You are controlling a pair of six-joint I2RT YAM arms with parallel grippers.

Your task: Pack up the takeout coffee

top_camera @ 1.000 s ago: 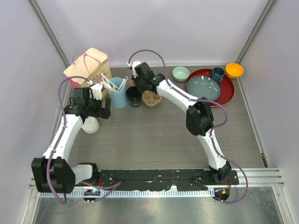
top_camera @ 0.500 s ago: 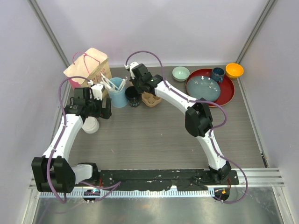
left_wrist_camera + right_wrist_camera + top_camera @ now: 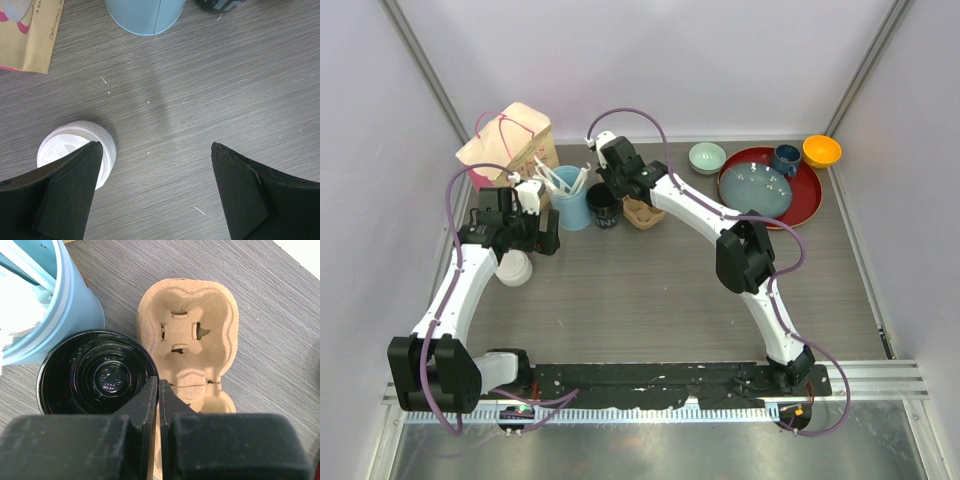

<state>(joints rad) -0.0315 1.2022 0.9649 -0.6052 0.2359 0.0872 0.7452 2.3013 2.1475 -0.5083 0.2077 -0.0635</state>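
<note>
A black paper cup stands open, with no lid, between the utensil cup and a brown pulp cup carrier. In the right wrist view my right gripper is shut on the black cup's right rim, one finger inside and one outside, with the empty carrier right beside it. From above, the right gripper is at that rim. A second cup with a white lid stands at the left. My left gripper is open and empty over bare table, its left finger next to the white lid.
A light-blue cup of white utensils touches the black cup's left side. A paper bag with pink handles stands at the back left. A red tray with a dark-blue mug, an orange bowl and a green bowl are at the back right.
My right gripper has shifted slightly left at the black cup's rim. The black cup has shifted slightly left; the other cups, the carrier and the left arm have not moved.
</note>
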